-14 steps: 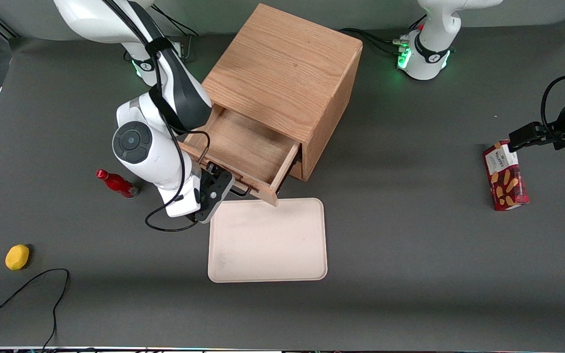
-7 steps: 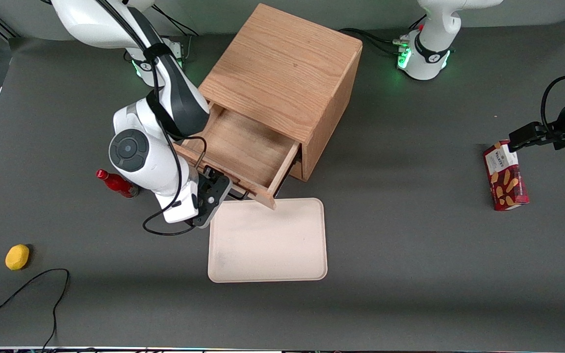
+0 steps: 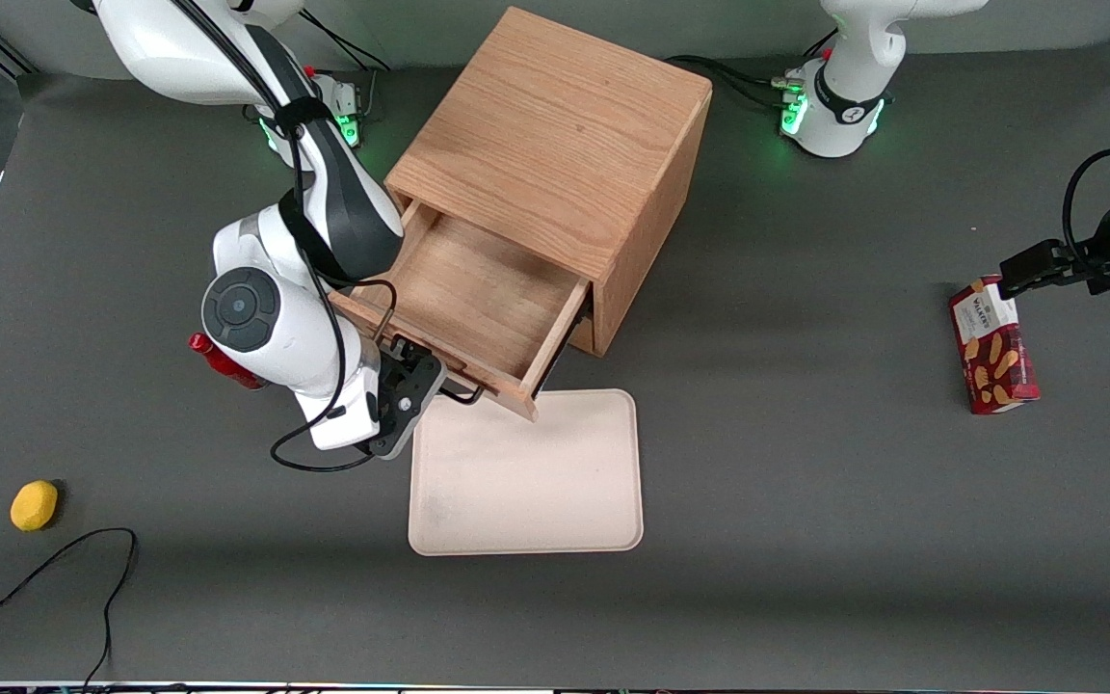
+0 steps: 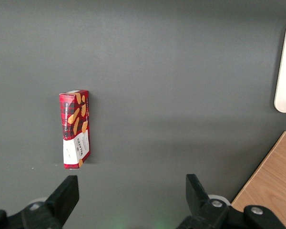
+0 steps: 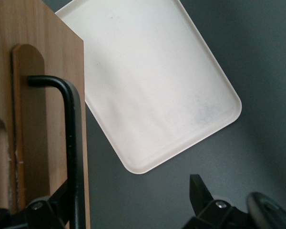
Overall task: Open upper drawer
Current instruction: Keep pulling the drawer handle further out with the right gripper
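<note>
The upper drawer (image 3: 473, 294) of the oak cabinet (image 3: 555, 145) stands pulled well out, its inside bare. Its front panel (image 5: 33, 95) faces the tray. The thin black bar handle (image 3: 463, 393) runs along that panel and shows in the right wrist view (image 5: 72, 143). My right gripper (image 3: 409, 390) is at the handle's end toward the working arm's side. In the right wrist view the gripper (image 5: 128, 195) is open wide. The handle bar lies between the fingers, right beside one finger (image 5: 57, 202); the other finger (image 5: 199, 191) hangs over bare table.
A cream tray (image 3: 526, 472) lies just in front of the open drawer, also in the right wrist view (image 5: 148, 86). A red bottle (image 3: 223, 364) lies close beside my arm. A yellow fruit (image 3: 34, 505), a black cable (image 3: 54, 569) and a biscuit box (image 3: 991, 345) lie farther off.
My arm and gripper have shifted toward the working arm's end and nearer the camera, and the drawer has slid a little farther out with them.
</note>
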Robot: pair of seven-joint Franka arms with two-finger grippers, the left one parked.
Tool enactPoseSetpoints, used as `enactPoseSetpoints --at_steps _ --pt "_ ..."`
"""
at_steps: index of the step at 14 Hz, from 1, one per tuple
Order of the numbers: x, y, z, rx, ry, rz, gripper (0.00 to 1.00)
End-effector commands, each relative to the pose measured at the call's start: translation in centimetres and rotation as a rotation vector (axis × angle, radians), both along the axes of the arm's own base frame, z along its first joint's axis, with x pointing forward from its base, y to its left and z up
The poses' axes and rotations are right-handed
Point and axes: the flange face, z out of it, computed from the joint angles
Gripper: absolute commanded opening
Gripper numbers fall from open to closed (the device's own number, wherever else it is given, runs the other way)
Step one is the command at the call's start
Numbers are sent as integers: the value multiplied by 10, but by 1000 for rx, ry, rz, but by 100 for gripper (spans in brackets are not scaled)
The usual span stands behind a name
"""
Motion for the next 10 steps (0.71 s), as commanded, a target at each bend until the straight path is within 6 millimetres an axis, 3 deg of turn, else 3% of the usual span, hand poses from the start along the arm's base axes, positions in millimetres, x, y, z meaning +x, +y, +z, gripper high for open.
enactPoseSetpoints --at_steps 1,10 --pt "12 -10 2 52 23 -46 100" --pt "28 -24 5 63 30 -70 100"
